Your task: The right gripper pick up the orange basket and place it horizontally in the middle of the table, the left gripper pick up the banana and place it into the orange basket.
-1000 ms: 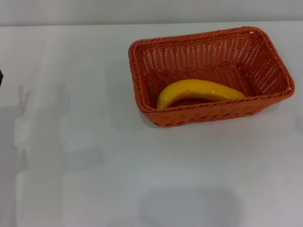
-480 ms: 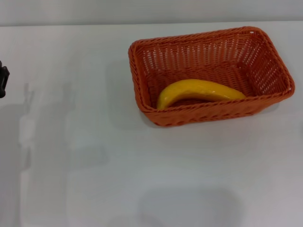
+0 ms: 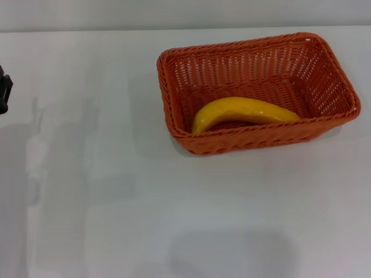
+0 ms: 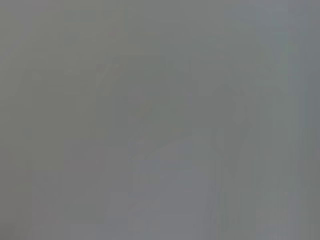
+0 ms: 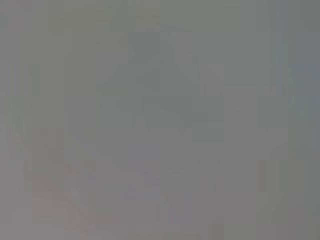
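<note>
Nearest the robot there is only bare white table, with faint grey shadows lying across its left side and nothing standing on it. Moving out, at the far left edge of the head view, a sliver of black hardware pokes in: that is the left gripper, well apart from everything else, and so little of it shows that I cannot tell whether its prongs are parted or closed, though nothing appears to be in its hold. Both wrist views are flat grey and give nothing to read. The right gripper is not in sight at all. Farther out and to the right sits the orange basket, upright on its base with its long axis running left to right across the table, a touch skewed and somewhat right of centre. Inside it, against the near long wall, lies the banana, its curve arched away from the robot and its length following the basket's own long axis. So the relation that counts: the basket and its fruit lie off to the right of the left gripper, with open tabletop between. Judging from this, both placements look done, and a clear retreat is all that seems left.
</note>
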Robot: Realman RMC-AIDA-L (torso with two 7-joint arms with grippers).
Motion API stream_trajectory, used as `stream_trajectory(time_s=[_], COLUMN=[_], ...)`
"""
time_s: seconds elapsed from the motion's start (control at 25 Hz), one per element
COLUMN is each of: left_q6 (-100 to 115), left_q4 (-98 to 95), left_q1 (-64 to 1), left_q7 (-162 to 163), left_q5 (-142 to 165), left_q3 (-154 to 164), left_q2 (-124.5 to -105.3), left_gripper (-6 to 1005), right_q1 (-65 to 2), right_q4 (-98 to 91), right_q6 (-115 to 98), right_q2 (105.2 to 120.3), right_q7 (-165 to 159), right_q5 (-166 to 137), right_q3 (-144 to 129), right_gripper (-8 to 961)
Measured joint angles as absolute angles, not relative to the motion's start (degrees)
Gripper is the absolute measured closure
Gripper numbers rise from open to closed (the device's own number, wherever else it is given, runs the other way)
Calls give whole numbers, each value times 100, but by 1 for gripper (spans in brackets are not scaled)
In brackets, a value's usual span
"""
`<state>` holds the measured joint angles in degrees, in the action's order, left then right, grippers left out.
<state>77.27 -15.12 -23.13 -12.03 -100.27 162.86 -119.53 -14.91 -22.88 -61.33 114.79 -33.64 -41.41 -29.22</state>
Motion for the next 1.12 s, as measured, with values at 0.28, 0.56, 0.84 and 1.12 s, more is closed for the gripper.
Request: stream_trajectory(time_s=[0.28, 0.56, 0.84, 1.12], left_q6=[8417, 8746, 8709, 8685], left_q4=[-1551, -1662, -1674, -1679], left_q1=[-2228, -2089, -2042, -2000], left_q7=[-1106, -1090, -1033, -816], left_q5=[-9677, -9648, -9674, -9605], left_q3=[16286, 16286, 16286, 16286], left_q2=[-11968, -11971, -11971, -11971], left_gripper=[124, 124, 124, 124], right_q1=[-1311, -1221, -1242, -1247], right_q4=[-1948, -1808, -1745, -1686], right_q6=[-7373, -7618, -7616, -7654], right_q2=[11477, 11468, 11472, 11485], right_q7=[-2684, -2668, -2667, -2611], right_q5=[-4139, -4139, -4140, -4141], right_q3=[-2882, -2882, -2883, -2884], right_gripper=[113, 113, 113, 113])
